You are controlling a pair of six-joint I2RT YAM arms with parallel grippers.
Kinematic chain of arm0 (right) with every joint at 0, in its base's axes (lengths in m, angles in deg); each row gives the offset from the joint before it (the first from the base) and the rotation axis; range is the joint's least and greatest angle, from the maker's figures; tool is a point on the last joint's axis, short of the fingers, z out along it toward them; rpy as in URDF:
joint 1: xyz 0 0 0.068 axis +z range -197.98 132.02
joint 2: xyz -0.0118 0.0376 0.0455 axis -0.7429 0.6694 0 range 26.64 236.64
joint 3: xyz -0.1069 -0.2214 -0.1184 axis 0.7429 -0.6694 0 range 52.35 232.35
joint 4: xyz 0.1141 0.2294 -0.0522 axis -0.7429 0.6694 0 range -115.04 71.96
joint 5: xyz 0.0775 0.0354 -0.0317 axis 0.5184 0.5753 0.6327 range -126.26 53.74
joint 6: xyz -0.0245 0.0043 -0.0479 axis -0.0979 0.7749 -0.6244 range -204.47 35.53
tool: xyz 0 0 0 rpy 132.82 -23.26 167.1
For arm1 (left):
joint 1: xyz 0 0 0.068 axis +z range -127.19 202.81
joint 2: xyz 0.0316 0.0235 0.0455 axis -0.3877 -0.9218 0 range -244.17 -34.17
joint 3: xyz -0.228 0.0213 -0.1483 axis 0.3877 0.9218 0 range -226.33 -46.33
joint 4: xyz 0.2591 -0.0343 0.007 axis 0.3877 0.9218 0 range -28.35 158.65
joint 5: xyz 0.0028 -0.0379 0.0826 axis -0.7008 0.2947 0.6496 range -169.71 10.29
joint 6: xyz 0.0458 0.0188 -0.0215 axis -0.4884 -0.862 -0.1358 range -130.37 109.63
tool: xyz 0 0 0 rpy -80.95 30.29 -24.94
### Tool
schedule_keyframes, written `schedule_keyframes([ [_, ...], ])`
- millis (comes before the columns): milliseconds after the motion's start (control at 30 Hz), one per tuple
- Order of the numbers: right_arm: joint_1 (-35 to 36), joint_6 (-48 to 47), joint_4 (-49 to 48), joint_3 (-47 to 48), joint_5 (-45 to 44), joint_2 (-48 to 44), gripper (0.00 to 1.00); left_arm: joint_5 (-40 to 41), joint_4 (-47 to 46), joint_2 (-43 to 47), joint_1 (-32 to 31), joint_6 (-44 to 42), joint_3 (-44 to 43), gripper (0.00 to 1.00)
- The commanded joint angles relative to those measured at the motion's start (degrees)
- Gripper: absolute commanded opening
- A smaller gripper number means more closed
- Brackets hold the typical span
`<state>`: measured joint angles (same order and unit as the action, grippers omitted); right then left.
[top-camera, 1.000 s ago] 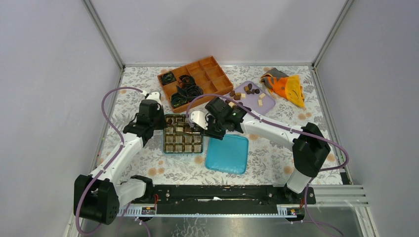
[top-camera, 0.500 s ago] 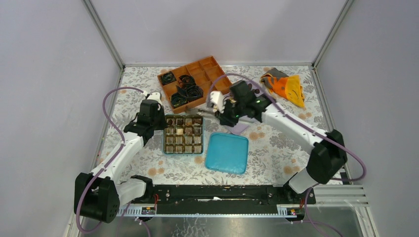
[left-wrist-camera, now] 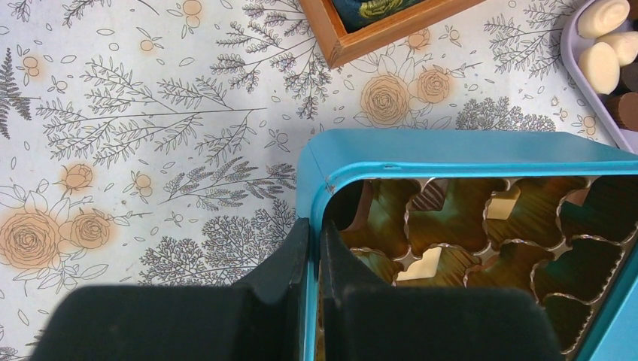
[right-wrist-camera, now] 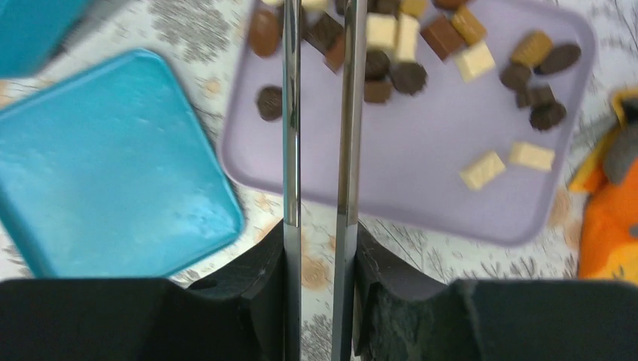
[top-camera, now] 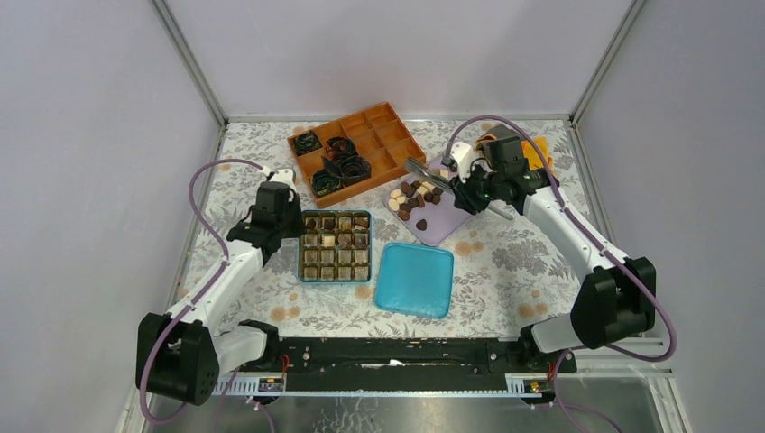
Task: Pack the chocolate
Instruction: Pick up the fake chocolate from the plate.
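Our left gripper [left-wrist-camera: 316, 235] pinches the wall of a partly filled square teal tin [left-wrist-camera: 451, 154]. Our right gripper [right-wrist-camera: 320, 252] clamps steel tongs [right-wrist-camera: 290, 113], tips apart, empty, over many unpacked chocolate pieces [right-wrist-camera: 410, 75] on a lilac tray [right-wrist-camera: 421, 195].

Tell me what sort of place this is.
Probably a robot test cell in a lab, not a kitchen: blank framed walls enclose a table, two arms are bolted to its near rail, and chocolate is staged on a tray.
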<state>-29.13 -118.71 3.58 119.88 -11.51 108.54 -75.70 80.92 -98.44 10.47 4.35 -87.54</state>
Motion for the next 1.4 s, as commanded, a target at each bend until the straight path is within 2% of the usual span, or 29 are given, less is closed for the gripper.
schedule_keyframes([
  [0, -2.42, -2.43, -0.16, -0.55, -5.57, 1.47, 0.35, -0.6, -2.83, -0.07, -0.05, 1.32, -2.23, 0.0],
  [233, -4.65, -4.69, 2.23, -1.95, -9.05, 4.06, 0.35, -0.12, -2.46, -0.14, -0.05, 1.28, -2.29, 0.0],
  [533, -7.55, -4.87, 3.57, -3.25, -8.67, 4.05, 0.36, -0.03, -1.96, -0.25, -0.05, 1.28, -2.55, 0.0],
  [733, -8.1, -4.86, 4.11, -6.34, -9.58, 3.99, 0.37, -0.23, -1.92, -0.24, -0.05, 1.45, -2.58, 0.0],
  [1367, -9.15, -3.14, 5.22, -5.13, -10.79, 8.53, 0.44, -0.75, -1.85, 0.12, -0.05, 1.71, -2.56, 0.0],
])
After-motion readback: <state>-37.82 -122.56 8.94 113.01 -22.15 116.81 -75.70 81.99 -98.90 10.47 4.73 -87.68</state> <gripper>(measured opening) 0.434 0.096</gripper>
